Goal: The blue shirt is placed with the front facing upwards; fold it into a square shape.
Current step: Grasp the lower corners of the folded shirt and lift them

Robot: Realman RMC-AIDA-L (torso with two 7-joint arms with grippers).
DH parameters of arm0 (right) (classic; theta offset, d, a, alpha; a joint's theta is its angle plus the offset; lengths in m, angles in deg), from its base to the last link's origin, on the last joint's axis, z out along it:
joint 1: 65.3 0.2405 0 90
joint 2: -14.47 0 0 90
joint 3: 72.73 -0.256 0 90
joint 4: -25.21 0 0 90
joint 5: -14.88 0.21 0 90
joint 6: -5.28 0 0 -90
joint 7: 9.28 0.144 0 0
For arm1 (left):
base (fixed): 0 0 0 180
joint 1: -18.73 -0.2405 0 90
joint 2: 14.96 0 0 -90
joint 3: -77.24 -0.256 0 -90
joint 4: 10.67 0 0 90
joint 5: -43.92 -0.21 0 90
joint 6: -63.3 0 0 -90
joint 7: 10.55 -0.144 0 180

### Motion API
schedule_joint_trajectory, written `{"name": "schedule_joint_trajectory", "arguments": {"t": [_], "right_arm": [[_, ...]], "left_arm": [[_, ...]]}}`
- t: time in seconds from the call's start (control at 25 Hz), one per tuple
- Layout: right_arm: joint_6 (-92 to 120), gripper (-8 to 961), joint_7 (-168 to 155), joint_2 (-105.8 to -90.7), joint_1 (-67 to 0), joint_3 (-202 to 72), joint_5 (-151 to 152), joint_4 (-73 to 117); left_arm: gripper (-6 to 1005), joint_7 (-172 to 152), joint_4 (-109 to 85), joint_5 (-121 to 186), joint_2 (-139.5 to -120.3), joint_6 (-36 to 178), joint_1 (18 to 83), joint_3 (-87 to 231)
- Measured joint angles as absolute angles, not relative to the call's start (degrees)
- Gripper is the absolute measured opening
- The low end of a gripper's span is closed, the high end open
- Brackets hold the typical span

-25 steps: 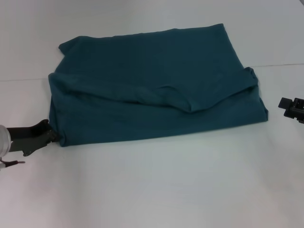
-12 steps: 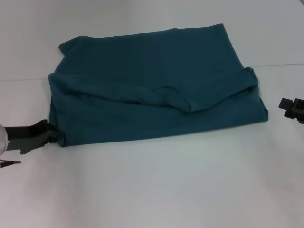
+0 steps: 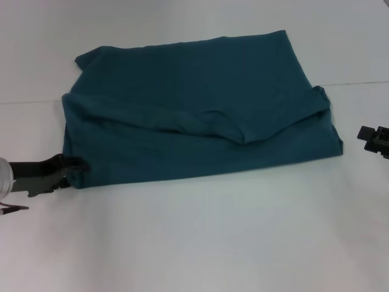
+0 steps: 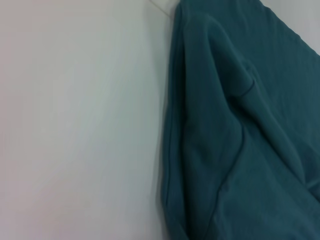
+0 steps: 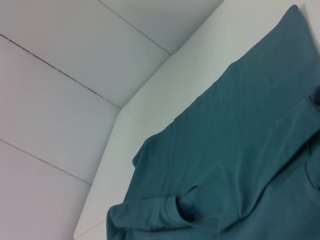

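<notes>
Your left gripper (image 3: 74, 167) sits right at the near left corner of the blue shirt (image 3: 200, 121), low on the white table (image 3: 200, 243), its tips touching or buried in the cloth edge. From the head view you cannot tell whether the fingers are spread or already pinched on the fabric, and the left wrist view shows only the shirt's (image 4: 240, 140) edge and layered folds, not the fingers, so treat the grip as unconfirmed.

The shirt lies folded into a wide band. From the left gripper it stretches away to the right and slightly farther from the robot, so its long axis runs straight out from the gripper's tips toward the other arm. The collar (image 3: 213, 118) shows as a curved ridge about midway along that line.

Your right gripper (image 3: 375, 139) waits beyond the shirt's far end, apart from the cloth and not touching it; its fingers cannot be judged either. The right wrist view looks back along the shirt (image 5: 235, 150) from that side.

The left arm is clearly nearer. Judging from the shape, the band still needs shortening to make a square, so the likely move is carrying this left corner along the long axis toward the right end. Confirm the pinch holds all layers first.
</notes>
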State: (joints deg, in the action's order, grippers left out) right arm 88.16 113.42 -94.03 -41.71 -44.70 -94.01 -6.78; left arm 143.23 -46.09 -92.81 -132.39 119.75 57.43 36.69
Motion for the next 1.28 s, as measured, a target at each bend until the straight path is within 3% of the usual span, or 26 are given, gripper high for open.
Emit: {"name": "schedule_joint_trajectory", "arguments": {"t": [0.32,0.52,0.84,1.04,1.28], "right_arm": [[88.2,583,113.4,-93.99,-41.7,-45.1,-94.0,-6.8],[88.2,582,113.4,-93.98,-41.7,-45.2,-94.0,-6.8],[88.2,582,113.4,-93.98,-41.9,-45.3,-94.0,-6.8],[88.2,582,113.4,-93.90,-41.9,-45.4,-94.0,-6.8],[88.3,582,113.4,-93.89,-41.8,-45.5,-94.0,-6.8]], "left_arm": [[760,143.8,-45.0,-94.3,-132.38,118.5,59.0,36.5],[807,144.5,-44.1,-94.3,-132.26,118.1,60.0,36.5],[591,144.6,-44.0,-94.3,-132.19,118.2,60.5,36.5],[347,145.1,-43.9,-95.5,-132.19,118.0,60.5,36.5],[121,145.3,-43.9,-96.0,-132.21,117.9,60.6,36.5]]}}
